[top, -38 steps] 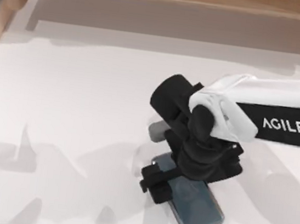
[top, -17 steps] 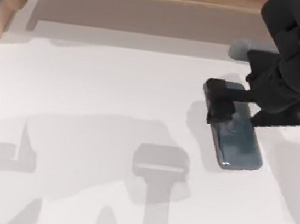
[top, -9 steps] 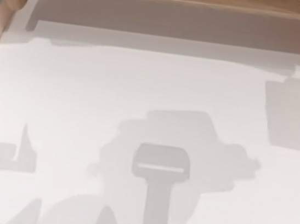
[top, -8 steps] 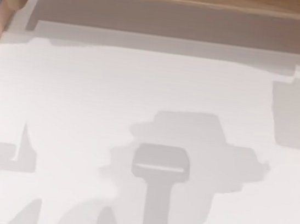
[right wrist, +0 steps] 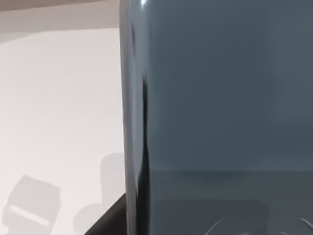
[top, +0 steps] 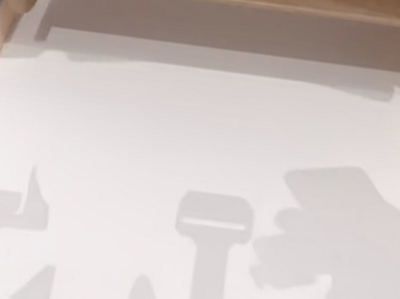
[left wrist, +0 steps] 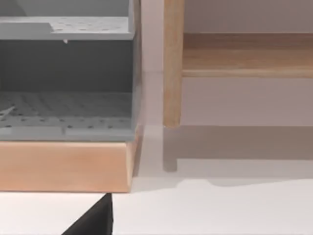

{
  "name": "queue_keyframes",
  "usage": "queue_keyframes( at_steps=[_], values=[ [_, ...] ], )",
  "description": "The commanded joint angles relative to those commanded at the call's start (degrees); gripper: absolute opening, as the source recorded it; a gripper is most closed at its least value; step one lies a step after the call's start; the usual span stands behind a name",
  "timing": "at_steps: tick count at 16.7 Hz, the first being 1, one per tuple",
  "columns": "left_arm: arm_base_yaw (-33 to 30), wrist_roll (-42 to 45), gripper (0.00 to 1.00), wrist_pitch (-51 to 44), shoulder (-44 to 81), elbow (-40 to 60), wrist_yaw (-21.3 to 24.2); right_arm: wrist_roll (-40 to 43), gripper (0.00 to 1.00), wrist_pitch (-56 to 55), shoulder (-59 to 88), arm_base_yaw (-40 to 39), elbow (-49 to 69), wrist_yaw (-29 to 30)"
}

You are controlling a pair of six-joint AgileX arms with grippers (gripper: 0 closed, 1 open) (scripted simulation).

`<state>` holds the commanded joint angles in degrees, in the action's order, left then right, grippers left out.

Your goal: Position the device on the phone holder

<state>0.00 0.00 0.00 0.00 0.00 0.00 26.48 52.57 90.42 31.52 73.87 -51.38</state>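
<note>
The device (right wrist: pixel 220 98) hung close before the right wrist camera (no readable writing on it), above the white bench (top: pixel 151 128); pincer grip couldn't be told.

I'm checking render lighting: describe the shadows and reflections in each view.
Top view: soft grey shadows lie on the white table, a large blocky one at right, near a T-shaped one. Left wrist view: the wooden post casts a shadow onto the white table. Right wrist view: the glossy phone shows a thin bright edge highlight.
</note>
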Motion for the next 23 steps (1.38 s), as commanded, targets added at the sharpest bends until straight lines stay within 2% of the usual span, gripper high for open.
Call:
queue_keyframes(
  at_steps=[5,8,10,18,23],
  values=[
    [0.0,0.0,1.0,0.0,0.0,0.0,0.0,25.6,0.0,-0.8,1.8,19.2,0.5,-7.8],
    [0.0,0.0,1.0,0.0,0.0,0.0,0.0,36.0,0.0,-3.7,4.5,28.0,-0.6,-10.2],
    [0.0,0.0,1.0,0.0,0.0,0.0,0.0,39.9,0.0,-6.1,6.1,31.6,-0.9,-11.1],
    [0.0,0.0,1.0,0.0,0.0,0.0,0.0,41.4,0.0,-7.6,6.6,33.0,-0.8,-11.4],
    [0.0,0.0,1.0,0.0,0.0,0.0,0.0,37.1,0.0,-14.1,4.9,30.3,-3.5,-8.3]
  ],
)
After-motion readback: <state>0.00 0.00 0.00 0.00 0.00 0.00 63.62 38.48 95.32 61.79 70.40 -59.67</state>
